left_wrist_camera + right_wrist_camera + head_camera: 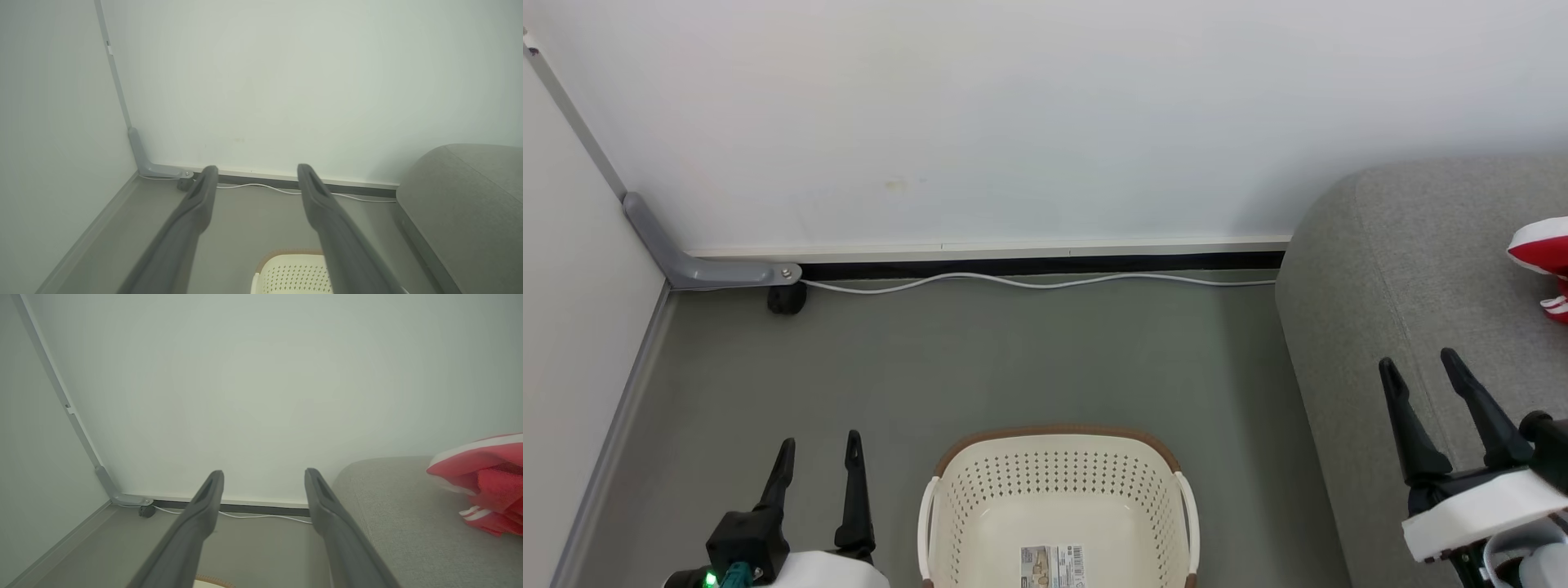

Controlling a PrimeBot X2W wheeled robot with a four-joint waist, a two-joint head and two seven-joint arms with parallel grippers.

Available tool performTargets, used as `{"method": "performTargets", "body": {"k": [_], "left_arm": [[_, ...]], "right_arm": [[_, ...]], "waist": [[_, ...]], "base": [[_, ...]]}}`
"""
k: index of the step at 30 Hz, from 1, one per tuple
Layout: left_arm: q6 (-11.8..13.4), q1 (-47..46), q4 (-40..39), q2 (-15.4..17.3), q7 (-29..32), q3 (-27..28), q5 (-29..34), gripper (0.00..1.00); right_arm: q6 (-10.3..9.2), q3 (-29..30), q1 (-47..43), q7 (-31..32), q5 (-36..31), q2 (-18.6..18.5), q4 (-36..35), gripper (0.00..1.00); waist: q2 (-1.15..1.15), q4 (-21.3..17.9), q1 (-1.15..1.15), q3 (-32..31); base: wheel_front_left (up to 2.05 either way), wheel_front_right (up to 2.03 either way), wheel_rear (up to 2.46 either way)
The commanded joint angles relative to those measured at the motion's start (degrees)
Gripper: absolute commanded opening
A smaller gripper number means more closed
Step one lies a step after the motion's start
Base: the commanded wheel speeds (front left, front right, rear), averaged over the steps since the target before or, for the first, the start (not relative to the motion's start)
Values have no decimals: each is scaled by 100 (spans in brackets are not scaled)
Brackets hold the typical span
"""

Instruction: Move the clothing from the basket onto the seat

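The cream perforated basket with its brown rim stands on the floor at bottom centre, holding nothing but the paper label on its bottom. Red clothing with white stripes lies on the grey seat at the right edge; the right wrist view has the clothing on the seat too. My left gripper is open, left of the basket. My right gripper is open above the seat's front part. The basket's far rim shows between the left fingers.
A white wall runs across the back with a dark skirting gap and a white cable along the floor. A grey bracket and small black caster sit in the left corner. Grey floor lies between basket and wall.
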State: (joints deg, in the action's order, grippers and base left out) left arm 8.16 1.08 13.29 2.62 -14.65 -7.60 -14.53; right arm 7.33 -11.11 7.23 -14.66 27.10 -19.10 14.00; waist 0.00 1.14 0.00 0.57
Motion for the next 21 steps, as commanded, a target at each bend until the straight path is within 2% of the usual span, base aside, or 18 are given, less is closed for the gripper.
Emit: {"method": "performTargets", "body": {"k": [1,7,14,21], "left_arm": [[50,-103,-174,26,-35,204,43,100],[268,201,-339,26,-35,356,35,100],[427,456,-380,26,-35,291,80,100],[406,515,-394,26,-35,172,95,100]], "right_arm": [[16,-52,12,-34,-69,-93,-173,100],[16,37,-279,-34,-256,96,-270,100],[16,81,-343,-34,-397,196,-192,100],[16,84,-323,-34,-430,203,-139,100]], "waist": [[0,-24,0,-13],[0,-139,0,-54],[0,-196,0,-77],[0,-180,0,-78]], "base": [[0,0,0],[0,0,0],[0,0,0],[0,0,0]]}}
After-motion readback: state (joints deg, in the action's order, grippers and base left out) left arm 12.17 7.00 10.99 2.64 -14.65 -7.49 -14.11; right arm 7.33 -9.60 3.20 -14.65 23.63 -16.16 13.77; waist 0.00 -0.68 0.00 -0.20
